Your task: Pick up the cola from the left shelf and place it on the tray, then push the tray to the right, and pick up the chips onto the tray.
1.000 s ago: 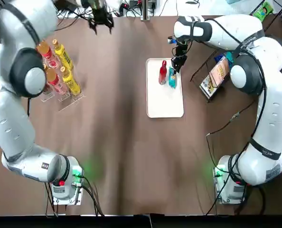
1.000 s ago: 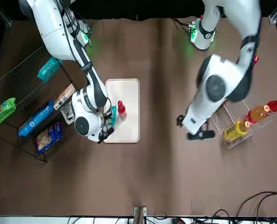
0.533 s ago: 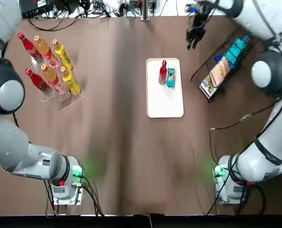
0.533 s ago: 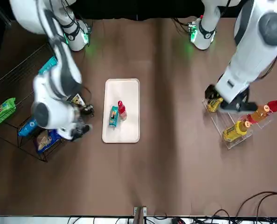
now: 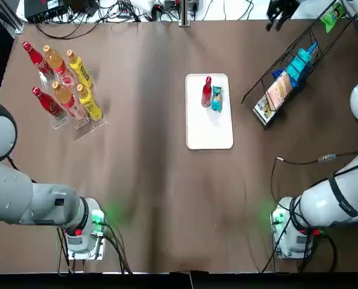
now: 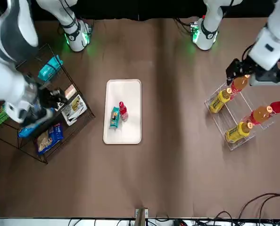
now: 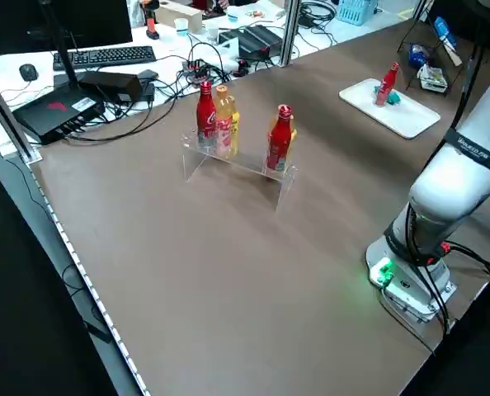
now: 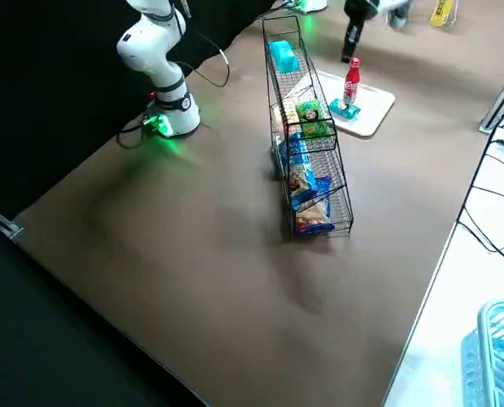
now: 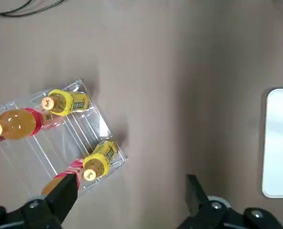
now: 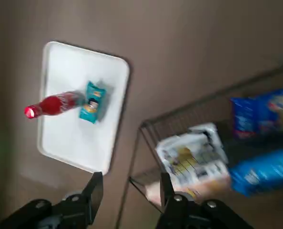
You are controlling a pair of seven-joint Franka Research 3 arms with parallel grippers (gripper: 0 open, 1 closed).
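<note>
The red cola bottle (image 5: 207, 91) stands on the white tray (image 5: 209, 129) at its far end, and a small teal chips bag (image 5: 217, 98) lies right beside it. The right wrist view shows the same cola (image 10: 53, 105) and chips (image 10: 90, 108) on the tray (image 10: 67, 138) far below. My right gripper (image 5: 280, 9) hangs open and empty at the table's far right edge, by the wire rack (image 5: 290, 66). My left gripper (image 6: 236, 70) is open and empty high over the bottle shelf (image 5: 64, 81); the left wrist view looks down between its fingers (image 9: 67, 191) at that shelf (image 9: 60, 138).
The acrylic shelf at the left holds red cola, orange and yellow bottles (image 7: 220, 120). The wire rack at the right holds several snack bags (image 8: 307, 165). Cables and electronics (image 5: 106, 7) lie beyond the far edge. Bare brown tabletop (image 5: 155, 192) surrounds the tray.
My right gripper has left the chips on the tray and swung up to the far right. My left arm has pulled back toward the left over the bottle shelf.
</note>
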